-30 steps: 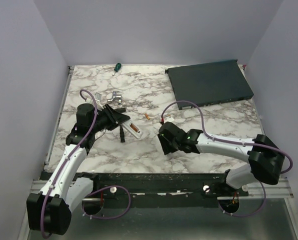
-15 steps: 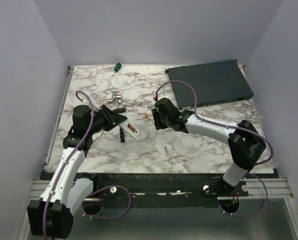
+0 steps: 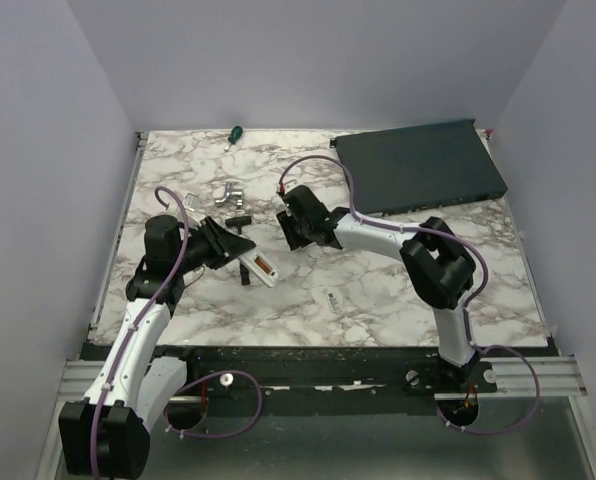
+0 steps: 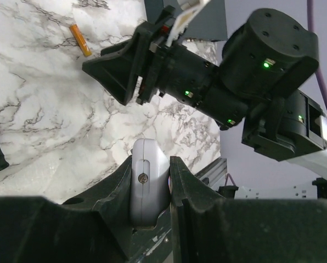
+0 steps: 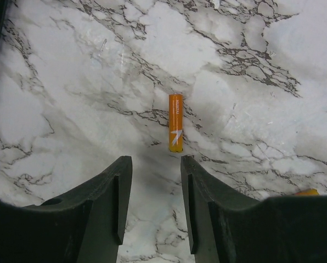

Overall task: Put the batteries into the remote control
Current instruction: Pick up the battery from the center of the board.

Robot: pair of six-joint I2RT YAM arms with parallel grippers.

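Note:
My left gripper [image 3: 250,258] is shut on the white remote control [image 3: 258,263], which is held at a slant well above the table. In the left wrist view the remote's end [image 4: 148,181] is clamped between the jaws. An orange battery [image 5: 175,130] lies on the marble just ahead of my right gripper [image 5: 155,164], which is open and empty, fingertips a little short of it. The same battery [image 4: 80,39] shows in the left wrist view beside the right gripper [image 4: 125,60]. In the top view the right gripper [image 3: 294,234] hangs over that spot. An orange sliver [image 5: 306,192] shows at the right edge.
A large dark flat box [image 3: 418,165] lies at the back right. A silver bracket [image 3: 228,193] and a green-handled screwdriver [image 3: 234,132] lie at the back left. A small pale piece [image 3: 332,300] lies near the middle front. Small black parts [image 3: 244,272] sit by the remote.
My right arm has swung from the near middle of the table back and left to the orange battery. My left gripper still holds the remote, shifted slightly.

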